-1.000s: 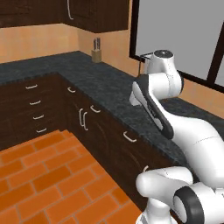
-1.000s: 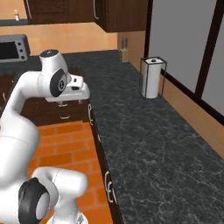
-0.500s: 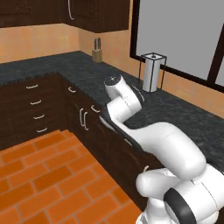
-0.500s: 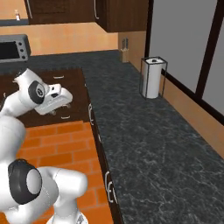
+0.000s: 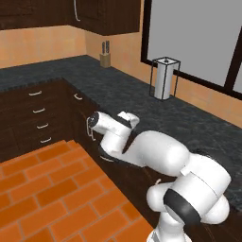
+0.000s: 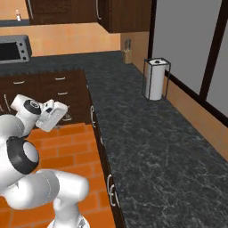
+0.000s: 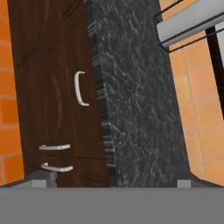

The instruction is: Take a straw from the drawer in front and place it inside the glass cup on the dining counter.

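Your white arm's two-finger gripper (image 7: 112, 181) stands spread wide with nothing between its tips. It faces the dark brown wooden drawer (image 7: 65, 94) with its small curved silver handle (image 7: 80, 89), just under the black speckled stone counter (image 7: 140, 100).

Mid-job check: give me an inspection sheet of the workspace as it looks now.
Surface: black speckled counter, bare where seen.
Job's things: drawer shut, curved silver handle untouched; straw and glass cup: nothing seen.
Clutter: paper towel holder, knife block on the counter.
Grippers: pincer open, empty, facing the drawer front.
Cables: nothing seen.
Surroundings: orange brick floor, microwave, dark upper cabinets.
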You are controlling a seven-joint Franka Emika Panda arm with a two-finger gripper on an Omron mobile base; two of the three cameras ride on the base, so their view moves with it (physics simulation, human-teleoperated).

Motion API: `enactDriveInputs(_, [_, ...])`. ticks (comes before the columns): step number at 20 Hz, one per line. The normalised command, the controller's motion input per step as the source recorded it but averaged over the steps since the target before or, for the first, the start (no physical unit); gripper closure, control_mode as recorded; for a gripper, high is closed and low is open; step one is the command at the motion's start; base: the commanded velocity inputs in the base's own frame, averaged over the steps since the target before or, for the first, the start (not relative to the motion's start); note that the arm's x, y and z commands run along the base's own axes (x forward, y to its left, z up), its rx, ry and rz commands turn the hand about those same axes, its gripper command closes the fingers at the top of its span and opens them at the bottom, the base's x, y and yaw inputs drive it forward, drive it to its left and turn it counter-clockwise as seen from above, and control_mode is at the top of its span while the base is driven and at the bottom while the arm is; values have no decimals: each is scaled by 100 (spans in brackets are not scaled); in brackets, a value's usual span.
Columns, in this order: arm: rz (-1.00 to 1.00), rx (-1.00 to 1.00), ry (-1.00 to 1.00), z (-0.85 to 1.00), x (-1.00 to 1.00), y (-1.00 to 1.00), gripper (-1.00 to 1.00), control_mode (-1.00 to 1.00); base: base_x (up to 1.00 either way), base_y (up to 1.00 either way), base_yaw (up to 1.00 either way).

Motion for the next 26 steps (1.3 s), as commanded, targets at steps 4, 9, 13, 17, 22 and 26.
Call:
enactDriveInputs(4, [-4, -27, 0, -67, 32, 0, -100, -100, 0, 0, 0])
enactDriveInputs(9, [-13, -17, 0, -66, 23, -15, -100, -100, 0, 0, 0])
enactDriveInputs(13, [-11, -16, 0, -66, 31, -29, -100, -100, 0, 0, 0])
enactDriveInputs(17, [-2, -7, 0, -54, 43, -35, -100, -100, 0, 0, 0])
enactDriveInputs(22, [-5, -3, 0, -41, 36, -45, -100, -100, 0, 0, 0])
enactDriveInputs(26, [-4, -1, 0, -30, 20, -47, -100, -100, 0, 0, 0])
